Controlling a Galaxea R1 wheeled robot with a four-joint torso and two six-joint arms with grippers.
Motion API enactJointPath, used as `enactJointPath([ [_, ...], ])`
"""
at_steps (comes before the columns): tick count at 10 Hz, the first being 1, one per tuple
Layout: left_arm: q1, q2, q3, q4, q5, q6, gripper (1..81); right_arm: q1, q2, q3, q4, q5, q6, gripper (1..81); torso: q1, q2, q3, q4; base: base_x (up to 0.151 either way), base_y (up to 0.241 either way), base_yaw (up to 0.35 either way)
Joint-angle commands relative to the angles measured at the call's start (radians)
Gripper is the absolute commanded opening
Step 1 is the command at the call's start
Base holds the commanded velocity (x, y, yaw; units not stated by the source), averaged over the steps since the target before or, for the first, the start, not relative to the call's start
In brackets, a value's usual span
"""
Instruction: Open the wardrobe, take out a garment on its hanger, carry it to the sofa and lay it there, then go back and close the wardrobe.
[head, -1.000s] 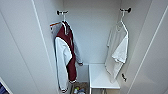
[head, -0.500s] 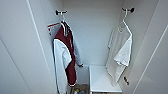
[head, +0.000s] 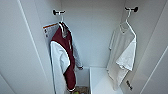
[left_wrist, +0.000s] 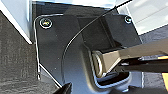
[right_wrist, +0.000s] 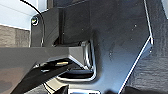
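Wardrobe (head: 30, 50) doors open, white garment (head: 123, 53) w/ hanger (head: 127, 18) hooked on right-hand peg so it's reachable, maroon jacket (head: 66, 60) opposite; claw state—both open.

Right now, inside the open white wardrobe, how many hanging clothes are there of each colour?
Maroon varsity jacket with white sleeves: 1
Plain white short-sleeved T-shirt: 1
Total: 2 hanging clothes, each on its own dark wall hook.
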Motion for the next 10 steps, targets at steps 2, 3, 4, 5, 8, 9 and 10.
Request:
enactJointPath([
  [2, -0.018, -0.008, -0.004, 0.013, 0.037, 0.007, 81.1, 0.028, 0.005, 0.009, 0.006, -0.053, -0.001, 81.1, 0.000, 0.000, 0.000, 0.000, 0.102, 0.000, 0.000],
  [3, -0.018, -0.008, -0.004, 0.013, 0.038, 0.007, 81.1, 0.030, 0.005, 0.009, 0.006, -0.053, -0.001, 81.1, 0.000, 0.000, 0.000, 0.000, 0.099, 0.000, 0.000],
  [4, -0.018, -0.008, -0.004, 0.013, 0.038, 0.007, 81.1, 0.030, 0.005, 0.009, 0.004, -0.053, -0.001, 81.1, 0.000, 0.000, 0.000, 0.000, 0.083, 0.000, 0.000],
  [5, -0.017, -0.007, -0.004, 0.013, 0.038, 0.007, 81.1, 0.030, 0.005, 0.007, 0.004, -0.053, -0.001, 81.1, 0.000, 0.000, 0.000, 0.000, 0.077, 0.000, 0.000],
  [8, -0.017, -0.007, -0.004, 0.013, 0.038, 0.006, 81.1, 0.030, 0.005, 0.009, 0.004, -0.053, -0.002, 81.1, 0.001, 0.000, 0.000, 0.000, 0.000, 0.000, 0.000],
  [9, -0.018, -0.007, -0.004, 0.011, 0.040, 0.006, 81.1, 0.031, 0.005, 0.007, 0.006, -0.053, -0.001, 81.1, 0.001, 0.000, 0.000, -0.062, 0.000, 0.000, 0.000],
  [10, -0.018, -0.005, -0.004, 0.011, 0.040, 0.006, 81.1, 0.034, 0.005, 0.005, 0.010, -0.053, -0.001, 81.1, 0.000, 0.000, 0.000, -0.100, 0.000, 0.000, 0.000],
])
